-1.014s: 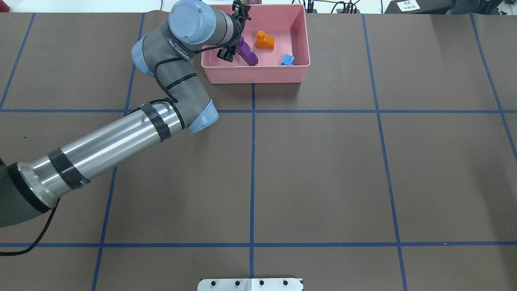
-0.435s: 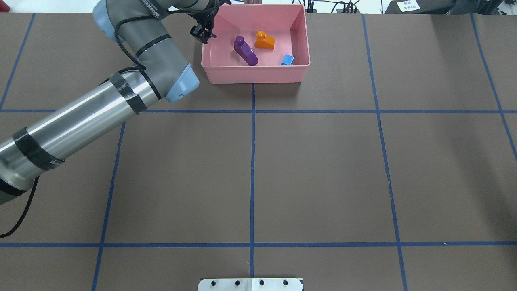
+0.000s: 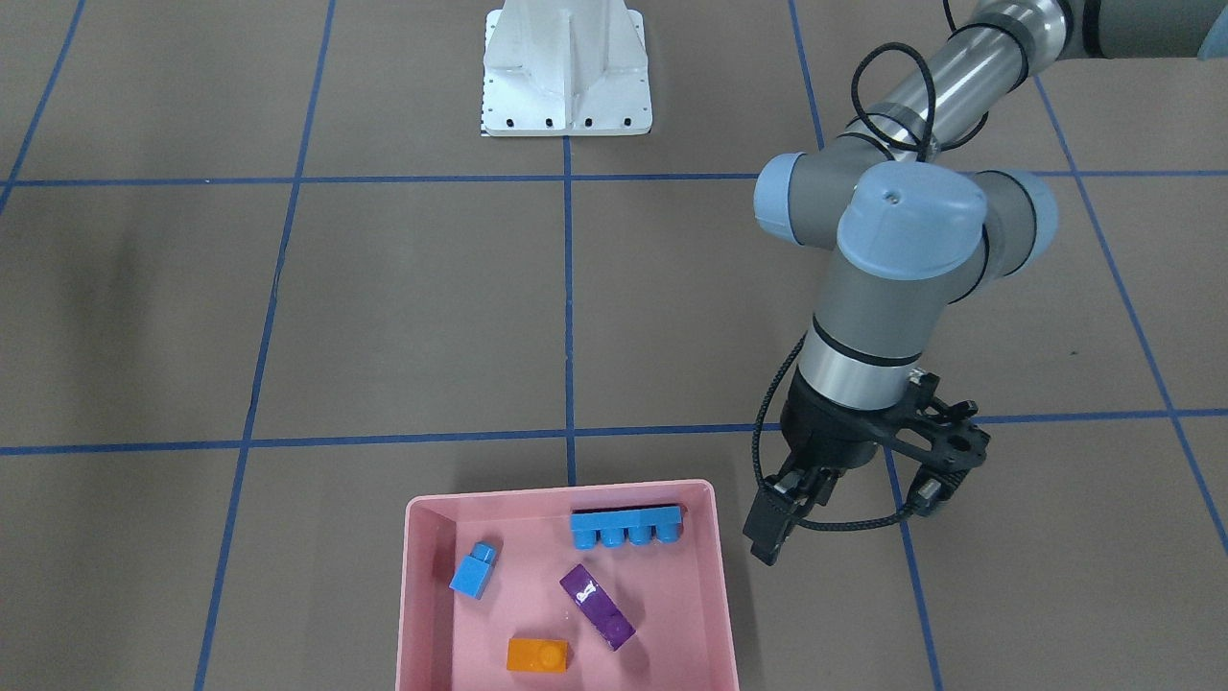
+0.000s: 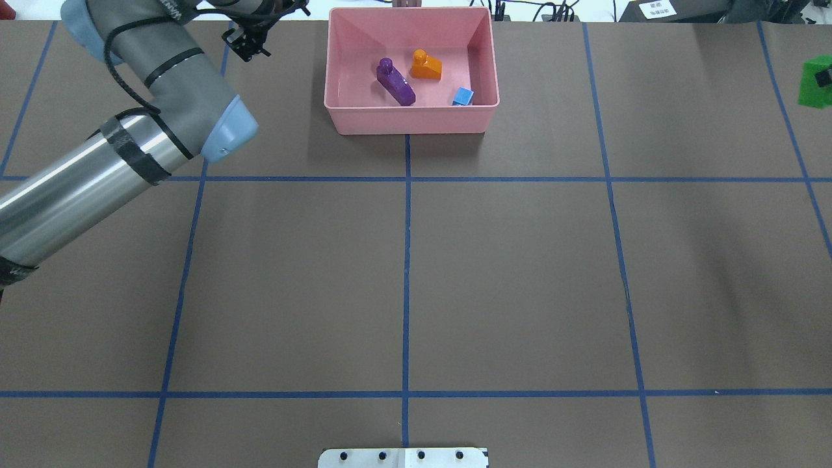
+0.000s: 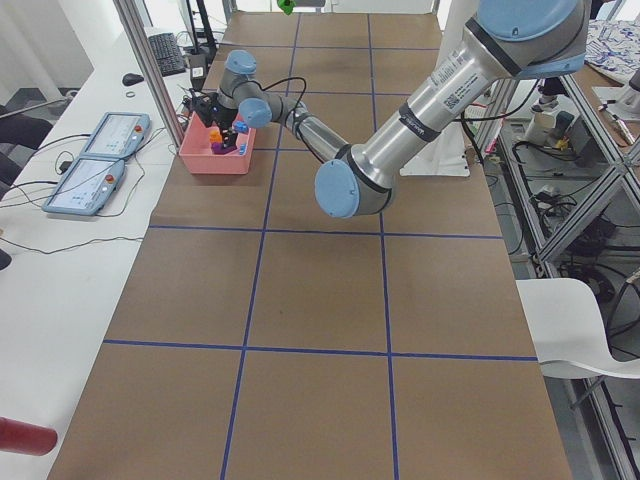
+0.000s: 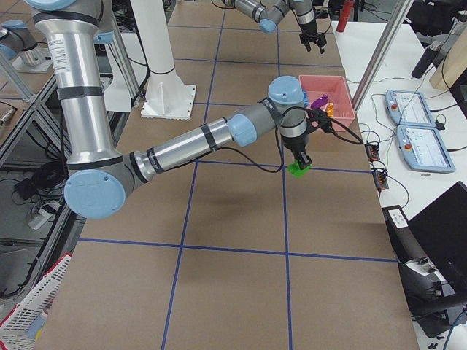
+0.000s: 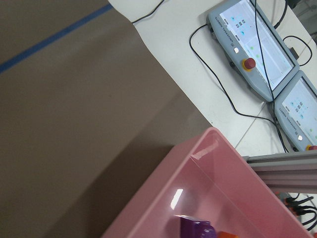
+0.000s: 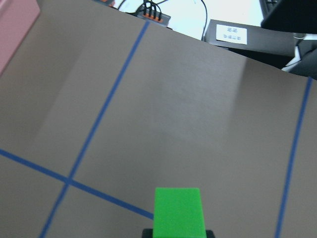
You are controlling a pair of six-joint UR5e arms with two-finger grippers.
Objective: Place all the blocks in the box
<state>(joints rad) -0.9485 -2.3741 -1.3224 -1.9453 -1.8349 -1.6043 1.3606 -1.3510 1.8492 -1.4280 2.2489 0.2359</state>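
The pink box (image 4: pixel 411 120) stands at the table's far middle. In it lie a purple block (image 4: pixel 395 81), an orange block (image 4: pixel 426 65), a small blue block (image 4: pixel 462 96) and a long blue block (image 3: pixel 625 527) against the wall nearest the robot. My left gripper (image 3: pixel 849 509) hangs open and empty beside the box, outside its left wall (image 4: pixel 250 39). My right gripper (image 6: pixel 299 162) is shut on a green block (image 8: pixel 178 210), which shows at the right edge of the overhead view (image 4: pixel 816 81), far from the box.
A white metal pedestal base (image 3: pixel 566 72) sits at the robot's side of the table. Two tablets (image 7: pixel 257 44) with cables lie on the white bench beyond the box. Blue tape lines cross the brown table (image 4: pixel 507 279).
My left arm has pulled out of the box and swung left, leaving the purple block lying inside. The green block has come into view at the overhead view's right edge.
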